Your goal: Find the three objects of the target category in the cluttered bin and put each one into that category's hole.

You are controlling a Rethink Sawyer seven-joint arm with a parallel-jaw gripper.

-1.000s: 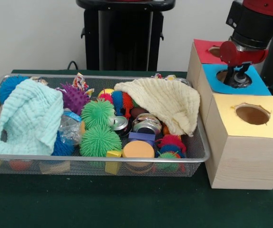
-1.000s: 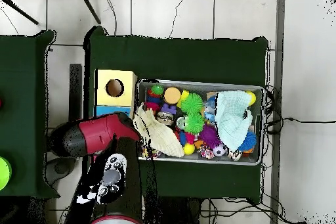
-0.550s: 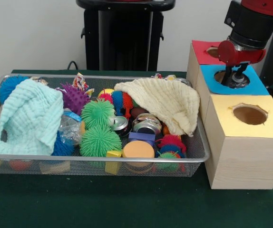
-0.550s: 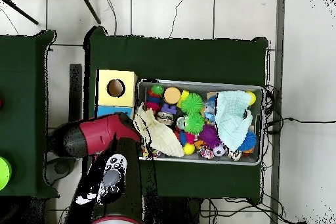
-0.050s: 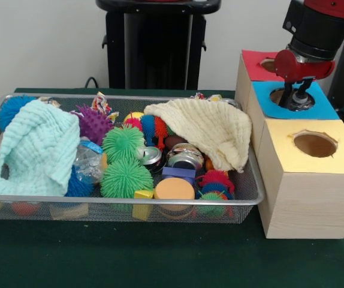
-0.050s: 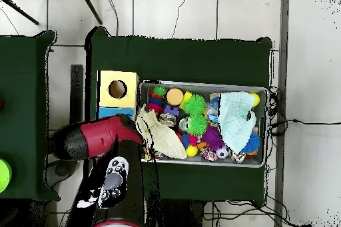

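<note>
My gripper (image 5: 298, 98) hangs over the blue-topped box (image 5: 325, 108), its tips at the mouth of that box's hole. It is shut on a silver can (image 5: 299, 103) that sits low in the opening. Two more silver cans (image 5: 151, 155) (image 5: 185, 159) lie in the wire bin (image 5: 118, 200), just left of the cream cloth (image 5: 208, 129). In the overhead view the red arm (image 6: 100, 138) covers the gripper and most of the blue box (image 6: 106, 112).
A red-topped box (image 5: 259, 63) stands behind the blue one and a yellow-topped box (image 5: 316, 144) in front, each with a round hole. The bin also holds spiky balls, foam blocks, an orange disc (image 5: 174, 188) and a mint cloth (image 5: 37, 150).
The gripper has stayed over the blue hole, still holding the can. Nothing in the bin has moved.
</note>
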